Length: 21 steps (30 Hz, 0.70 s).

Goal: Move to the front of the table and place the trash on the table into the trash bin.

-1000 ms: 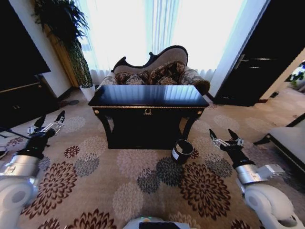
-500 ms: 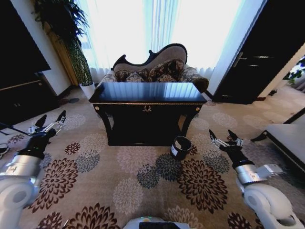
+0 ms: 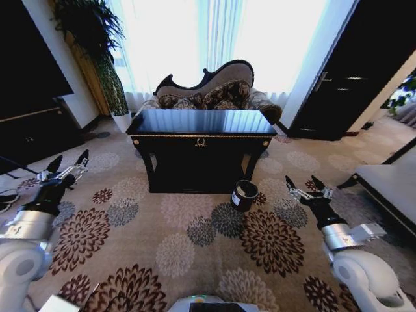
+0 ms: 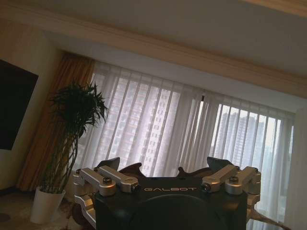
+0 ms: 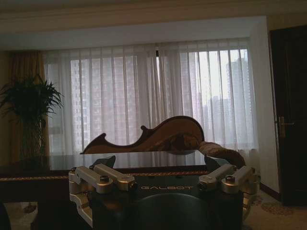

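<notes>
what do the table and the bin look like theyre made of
Table: looks like black lacquered wood; its glossy top mirrors the bright window, and there is gold trim on the apron. Bin: dark and smooth with a white label, possibly plastic or metal; the look leaves that open.

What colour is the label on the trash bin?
White, on the dark trash bin; the head view shows it best.
</notes>
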{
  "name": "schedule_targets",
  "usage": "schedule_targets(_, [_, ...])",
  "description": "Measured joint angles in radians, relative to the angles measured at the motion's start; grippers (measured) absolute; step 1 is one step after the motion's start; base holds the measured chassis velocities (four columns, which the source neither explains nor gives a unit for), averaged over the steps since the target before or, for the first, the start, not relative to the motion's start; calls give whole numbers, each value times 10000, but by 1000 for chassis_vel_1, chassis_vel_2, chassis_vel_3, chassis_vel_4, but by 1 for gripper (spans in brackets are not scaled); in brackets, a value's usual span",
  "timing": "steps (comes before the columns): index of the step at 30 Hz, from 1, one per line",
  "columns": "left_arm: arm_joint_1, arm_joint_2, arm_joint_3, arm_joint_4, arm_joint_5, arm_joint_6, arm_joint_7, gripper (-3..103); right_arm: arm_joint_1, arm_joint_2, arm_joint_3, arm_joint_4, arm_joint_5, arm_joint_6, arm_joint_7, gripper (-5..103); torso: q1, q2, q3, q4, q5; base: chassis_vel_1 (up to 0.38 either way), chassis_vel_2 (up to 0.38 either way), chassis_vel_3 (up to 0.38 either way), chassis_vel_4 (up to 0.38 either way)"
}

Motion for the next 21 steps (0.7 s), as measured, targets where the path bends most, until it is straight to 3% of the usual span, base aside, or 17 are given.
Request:
schedule_targets(13, [-30, -251, 72, -66, 35, 17, -55, 100, -105, 257, 3, 100, 22, 57, -149, 100, 18, -16, 9, 4, -2, -12, 5, 12, -11])
schedule_targets(21, [12, -439, 510, -37, 195, 273, -905, 100, -297, 608, -310, 172, 76, -73, 30, 100, 23, -15, 11, 3, -2, 0, 0, 0, 0])
